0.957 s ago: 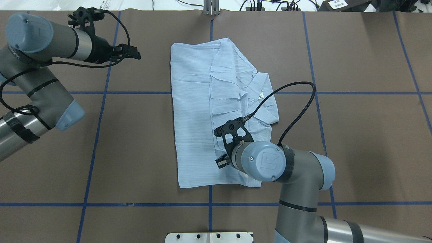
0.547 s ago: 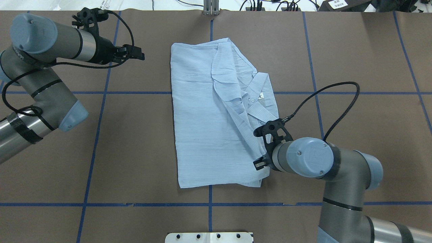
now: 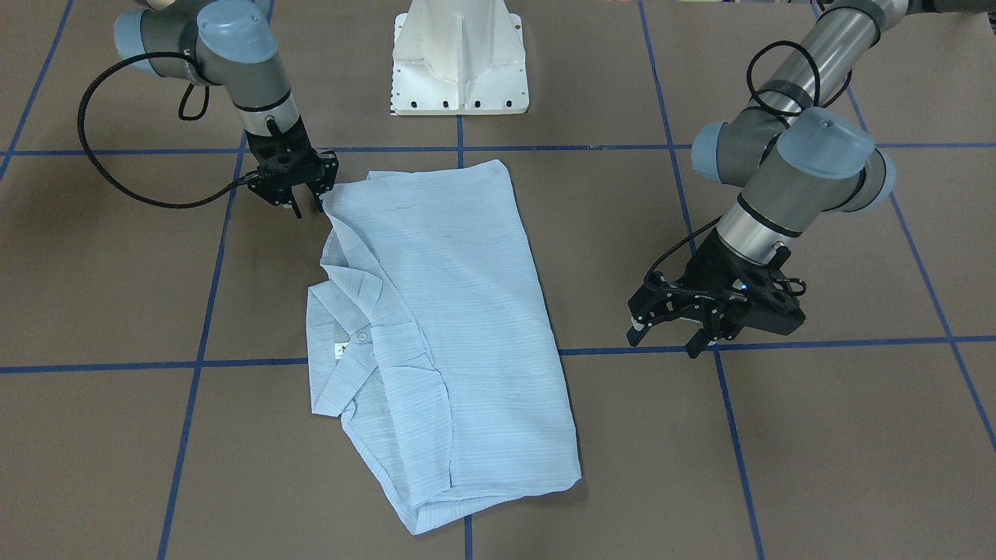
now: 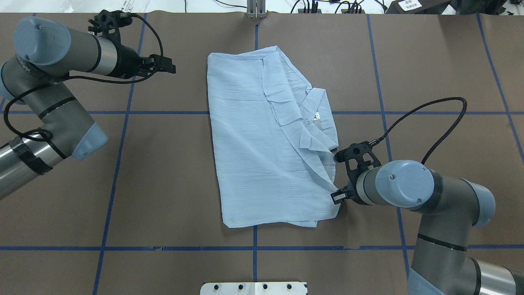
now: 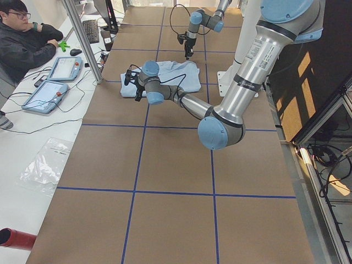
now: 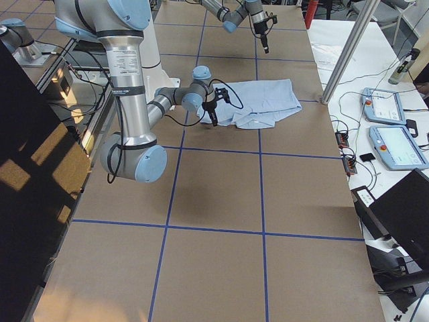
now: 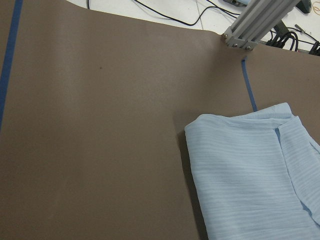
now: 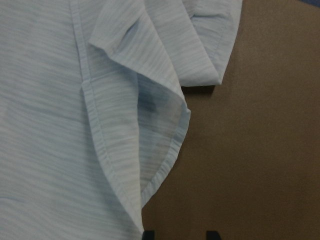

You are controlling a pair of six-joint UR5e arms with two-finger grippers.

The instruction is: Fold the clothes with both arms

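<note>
Blue shirt (image 3: 451, 327): you see it folded.
Right gripper (image 3: 309, 208): parted, empty, beside its edge.
Left gripper (image 3: 663, 344): parted, empty, well clear.

it was a robotics lab: the left gripper (image 3: 663, 341) hung over a table covered in brown paper (image 3: 817, 451) and gridded with blue tape lines (image 3: 856, 341), a white metal pedestal base (image 3: 459, 58) bolted well behind it. past the table edge beyond that gripper stood a silver aluminium post (image 5: 82, 38), two grey tablet-like teach pendants (image 5: 65, 69) on a white bench (image 5: 22, 143), and a seated person (image 5: 25, 47).
</note>
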